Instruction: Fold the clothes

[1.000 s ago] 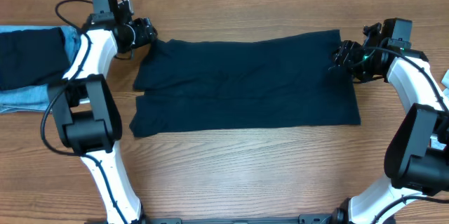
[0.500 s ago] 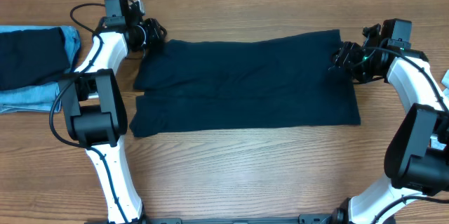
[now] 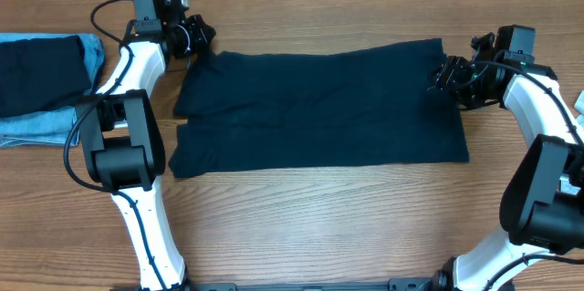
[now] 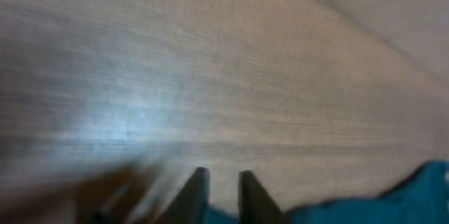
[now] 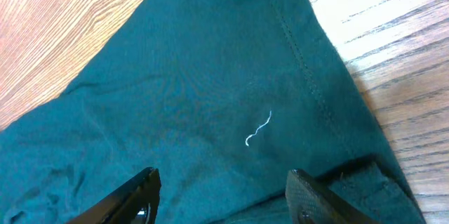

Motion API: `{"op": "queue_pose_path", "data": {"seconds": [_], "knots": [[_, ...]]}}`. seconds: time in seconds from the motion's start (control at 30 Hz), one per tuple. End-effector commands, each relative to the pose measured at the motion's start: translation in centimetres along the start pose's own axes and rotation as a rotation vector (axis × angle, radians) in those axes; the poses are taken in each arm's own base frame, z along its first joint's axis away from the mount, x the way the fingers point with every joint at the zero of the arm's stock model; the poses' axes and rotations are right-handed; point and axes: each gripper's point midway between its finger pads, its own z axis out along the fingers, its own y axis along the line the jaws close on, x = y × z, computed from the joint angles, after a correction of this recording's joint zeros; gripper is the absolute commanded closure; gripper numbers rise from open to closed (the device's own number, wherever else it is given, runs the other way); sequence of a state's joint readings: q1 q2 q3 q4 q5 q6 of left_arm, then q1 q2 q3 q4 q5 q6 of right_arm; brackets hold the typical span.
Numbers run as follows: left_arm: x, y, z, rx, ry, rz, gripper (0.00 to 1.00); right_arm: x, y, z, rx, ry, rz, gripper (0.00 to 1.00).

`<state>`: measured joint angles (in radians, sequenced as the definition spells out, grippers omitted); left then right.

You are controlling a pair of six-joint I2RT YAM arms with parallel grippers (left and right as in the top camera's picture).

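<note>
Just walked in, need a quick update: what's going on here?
A dark navy shirt lies spread flat on the wooden table. The left gripper is at its far left corner, jaws nearly together; whether they hold cloth is unclear. The right gripper is at the far right corner, jaws open. A stack of other clothes lies at the table's left edge.

No writing, label, brand, number or sign can be read anywhere, neither on the shirt [image 3: 319, 109] nor on the worktop [image 3: 319, 227].
</note>
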<state>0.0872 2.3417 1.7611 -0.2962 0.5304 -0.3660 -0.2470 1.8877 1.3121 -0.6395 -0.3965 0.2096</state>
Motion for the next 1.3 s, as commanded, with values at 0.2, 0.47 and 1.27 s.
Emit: {"op": "queue_pose_path", "data": {"seconds": [0.2,0.47,1.27], "knots": [[1.2,4.9,-1.6,-0.129,0.066,-0.083,0.40,-0.2,0.6,-0.6,-0.014,-0.013,-0.010,0.39],[0.9,6.6,-2.6,-0.142,0.067,-0.078,0.41,-0.2,0.6,-0.6,-0.014,-0.013,-0.010,0.39],[2.6,6.3,-2.5,-0.147,0.131,-0.049,0.43,-0.4,0.6,-0.7,-0.013,-0.023,-0.014,0.40]]}}
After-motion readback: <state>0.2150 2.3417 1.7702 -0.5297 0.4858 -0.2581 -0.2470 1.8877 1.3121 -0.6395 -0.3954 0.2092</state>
